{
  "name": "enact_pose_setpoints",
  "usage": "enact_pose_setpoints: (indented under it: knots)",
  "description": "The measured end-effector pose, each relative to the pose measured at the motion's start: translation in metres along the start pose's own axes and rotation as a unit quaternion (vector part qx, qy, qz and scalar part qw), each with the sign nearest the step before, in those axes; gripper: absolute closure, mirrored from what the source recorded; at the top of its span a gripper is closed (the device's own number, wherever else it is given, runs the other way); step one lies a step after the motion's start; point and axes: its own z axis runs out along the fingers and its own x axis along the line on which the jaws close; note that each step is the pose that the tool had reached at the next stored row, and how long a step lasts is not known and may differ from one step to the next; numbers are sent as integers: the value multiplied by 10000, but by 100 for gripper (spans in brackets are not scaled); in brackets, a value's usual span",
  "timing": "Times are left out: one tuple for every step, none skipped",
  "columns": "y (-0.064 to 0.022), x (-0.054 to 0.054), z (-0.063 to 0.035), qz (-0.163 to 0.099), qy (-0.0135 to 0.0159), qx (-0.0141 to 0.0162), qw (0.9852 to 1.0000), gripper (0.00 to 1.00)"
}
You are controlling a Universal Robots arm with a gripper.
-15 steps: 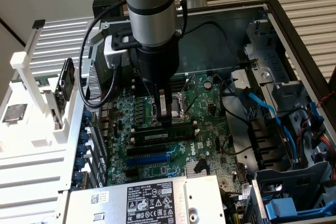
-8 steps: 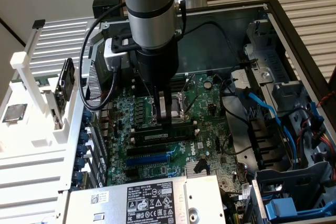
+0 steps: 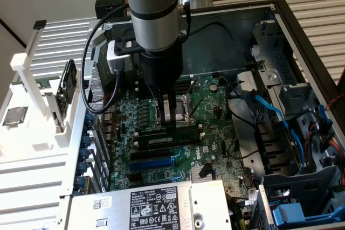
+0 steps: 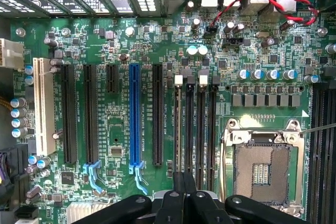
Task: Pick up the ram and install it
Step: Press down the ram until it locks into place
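Note:
The ram, a thin green stick with a white sticker, stands on edge in one of the black memory slots beside the CPU socket in the exterior view. My gripper points straight down over the middle of that stick, fingers shut together with nothing between them. I cannot tell whether the tips touch the ram's top edge. In the wrist view the shut gripper sits at the near end of the memory slots, and I cannot make out the ram's edge from the slots there.
The motherboard lies inside an open PC case. A blue expansion slot and black slots lie beside the memory slots. Blue cables and drive bays are on the exterior view's right, a power supply is in front, and a white parts rack is on its left.

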Motion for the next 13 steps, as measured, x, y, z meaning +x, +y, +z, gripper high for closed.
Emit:
enact_pose_setpoints:
  knots:
    - [0, 0, 0, -1, 1, 0, 10000, 89]
    - [0, 0, 0, -1, 1, 0, 10000, 89]
    - [1, 2, 1, -1, 0, 0, 10000, 89]
    - [1, 5, 1, -1, 0, 1, 10000, 89]
    - [1, 7, 1, -1, 0, 1, 10000, 89]
    - [0, 9, 1, -2, 1, 0, 10000, 89]
    - [0, 9, 1, -2, 0, 0, 10000, 89]
    - [0, 10, 0, -3, 1, 0, 10000, 89]
    - [0, 12, 1, -3, 0, 0, 10000, 89]
    - [0, 13, 1, -3, 0, 0, 10000, 89]
    - [0, 14, 1, -3, 0, 0, 10000, 89]
    - [0, 15, 1, -3, 0, 0, 10000, 89]
    - [0, 16, 1, -3, 0, 0, 10000, 89]
